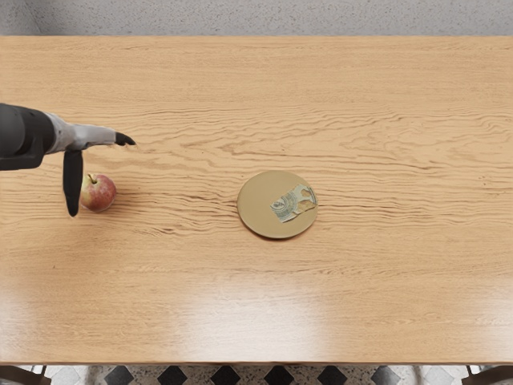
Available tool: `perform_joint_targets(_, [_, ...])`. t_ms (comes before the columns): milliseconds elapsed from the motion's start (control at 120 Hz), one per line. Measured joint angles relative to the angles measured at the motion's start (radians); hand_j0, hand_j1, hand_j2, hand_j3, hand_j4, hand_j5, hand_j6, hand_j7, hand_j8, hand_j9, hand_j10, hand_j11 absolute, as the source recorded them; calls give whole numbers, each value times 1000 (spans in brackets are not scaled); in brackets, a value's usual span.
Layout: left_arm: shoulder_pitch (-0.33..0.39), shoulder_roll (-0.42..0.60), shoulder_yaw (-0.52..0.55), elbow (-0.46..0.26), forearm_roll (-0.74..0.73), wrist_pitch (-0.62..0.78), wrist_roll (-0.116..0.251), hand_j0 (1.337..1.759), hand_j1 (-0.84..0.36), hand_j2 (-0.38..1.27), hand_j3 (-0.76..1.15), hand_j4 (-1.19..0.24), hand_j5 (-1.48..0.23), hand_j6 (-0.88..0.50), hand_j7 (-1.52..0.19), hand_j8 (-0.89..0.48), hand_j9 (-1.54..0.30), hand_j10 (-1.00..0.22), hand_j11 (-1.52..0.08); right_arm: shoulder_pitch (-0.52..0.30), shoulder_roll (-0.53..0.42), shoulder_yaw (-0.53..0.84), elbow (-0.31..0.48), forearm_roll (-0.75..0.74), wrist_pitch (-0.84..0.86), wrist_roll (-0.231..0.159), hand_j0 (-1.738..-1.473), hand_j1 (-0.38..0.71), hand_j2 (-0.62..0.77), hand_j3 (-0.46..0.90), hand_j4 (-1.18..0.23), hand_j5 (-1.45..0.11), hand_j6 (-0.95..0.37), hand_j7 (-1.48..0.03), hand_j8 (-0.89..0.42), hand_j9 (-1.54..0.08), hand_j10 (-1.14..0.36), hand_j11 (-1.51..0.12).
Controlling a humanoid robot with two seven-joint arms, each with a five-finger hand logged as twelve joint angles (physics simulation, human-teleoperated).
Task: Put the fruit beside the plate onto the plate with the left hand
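I am holding my left hand (80, 146) open and empty, just left of the apple (98, 192). The apple is sitting on the bench (337, 96), with the plate (260, 210) well right of it.

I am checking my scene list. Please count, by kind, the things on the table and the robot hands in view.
Apple: 1
Plate: 1
Left hand: 1
Total: 3
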Motion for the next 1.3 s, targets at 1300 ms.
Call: perform_joint_targets(1300, [149,-61,172,15,243,451,0,1658,140,39,0,-183,-230,-185,-230,-184,-230,-182,-229,0,0,-1,0,0,0,0,-1658,-333,-3,0,-13,-17,-13,-17,-13,-17,-13,-17])
